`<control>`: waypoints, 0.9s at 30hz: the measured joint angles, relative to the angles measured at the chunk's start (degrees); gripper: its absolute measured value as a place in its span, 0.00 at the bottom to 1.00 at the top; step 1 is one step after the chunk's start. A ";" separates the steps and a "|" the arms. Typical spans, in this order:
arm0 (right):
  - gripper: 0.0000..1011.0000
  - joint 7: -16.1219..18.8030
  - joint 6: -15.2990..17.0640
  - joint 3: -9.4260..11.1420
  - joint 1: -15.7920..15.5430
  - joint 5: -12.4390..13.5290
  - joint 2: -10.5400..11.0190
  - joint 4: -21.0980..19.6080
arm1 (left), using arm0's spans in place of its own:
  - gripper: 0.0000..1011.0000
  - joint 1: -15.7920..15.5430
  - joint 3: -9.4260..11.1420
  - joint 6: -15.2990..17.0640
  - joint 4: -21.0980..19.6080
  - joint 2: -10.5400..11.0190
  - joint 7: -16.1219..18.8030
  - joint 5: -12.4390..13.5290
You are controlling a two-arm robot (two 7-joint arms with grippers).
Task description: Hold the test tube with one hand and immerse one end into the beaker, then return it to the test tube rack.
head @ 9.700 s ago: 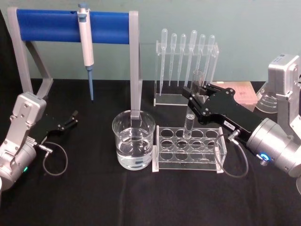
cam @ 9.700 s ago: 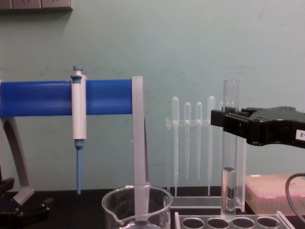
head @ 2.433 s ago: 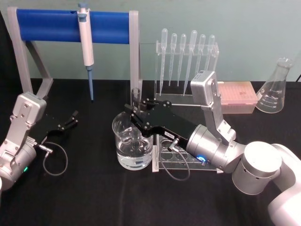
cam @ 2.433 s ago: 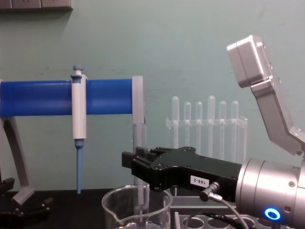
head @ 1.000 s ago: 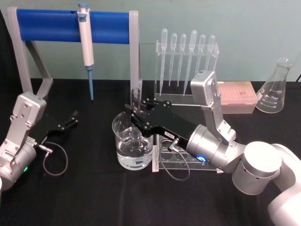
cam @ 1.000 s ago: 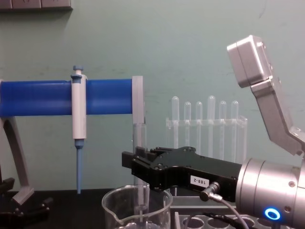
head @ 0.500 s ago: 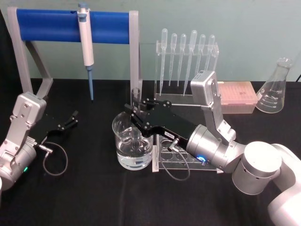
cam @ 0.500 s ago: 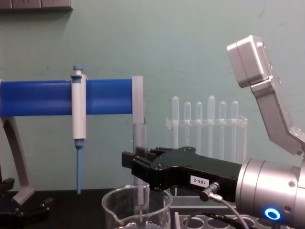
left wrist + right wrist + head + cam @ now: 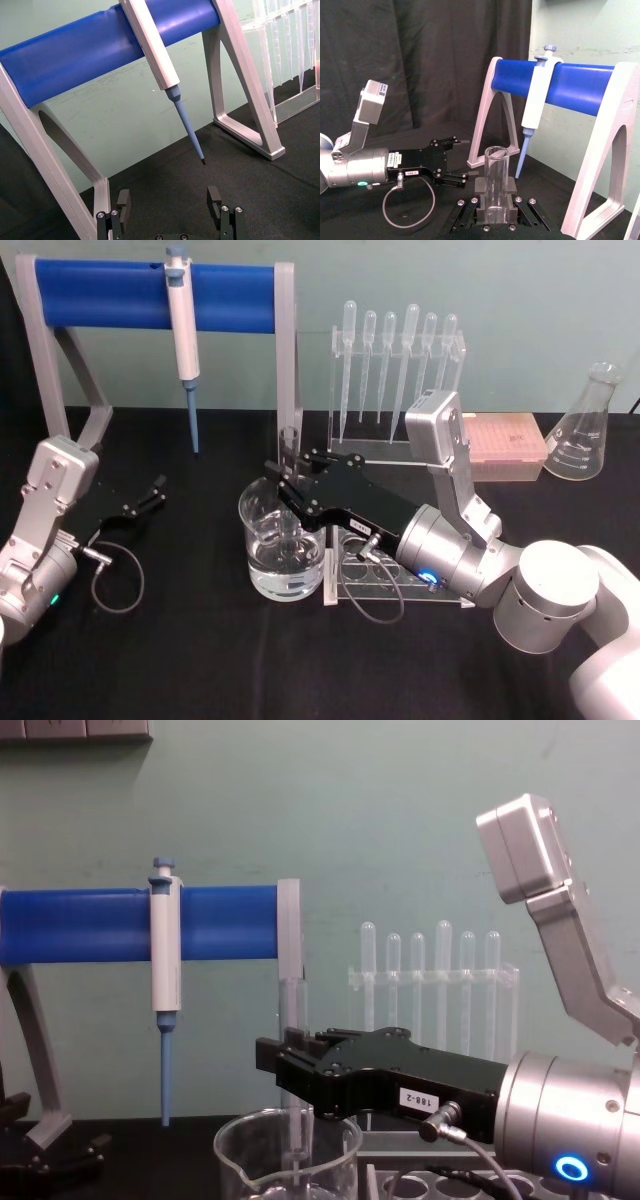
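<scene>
Over on the left an arm sits idle, and mid-table the tube is dipped in the beaker.
Left gripper (image 9: 152,490) is parked low over the black table (image 9: 200,640) with its fingers spread apart, near the pipette (image 9: 182,330) hanging on the blue stand. Moving right, the beaker (image 9: 283,550) has water in it, and the test tube (image 9: 293,1005) stands upright with its bottom end down inside. Right gripper (image 9: 288,483) reaches over the rim, pinching the tube partway up. Test tube rack (image 9: 335,575) sits just beside the beaker, with a flask (image 9: 580,430) far right.
</scene>
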 joint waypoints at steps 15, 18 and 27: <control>0.24 0.00 0.00 0.00 0.00 0.00 0.00 0.00 | 0.99 0.00 0.00 0.00 0.00 0.00 0.00 0.00; 0.24 0.00 0.00 0.00 0.00 0.00 0.00 0.00 | 0.99 0.00 0.00 0.00 0.00 0.00 0.00 0.00; 0.24 0.00 0.00 0.00 0.00 0.00 0.00 0.00 | 0.99 0.00 0.00 0.00 0.00 0.00 0.00 0.00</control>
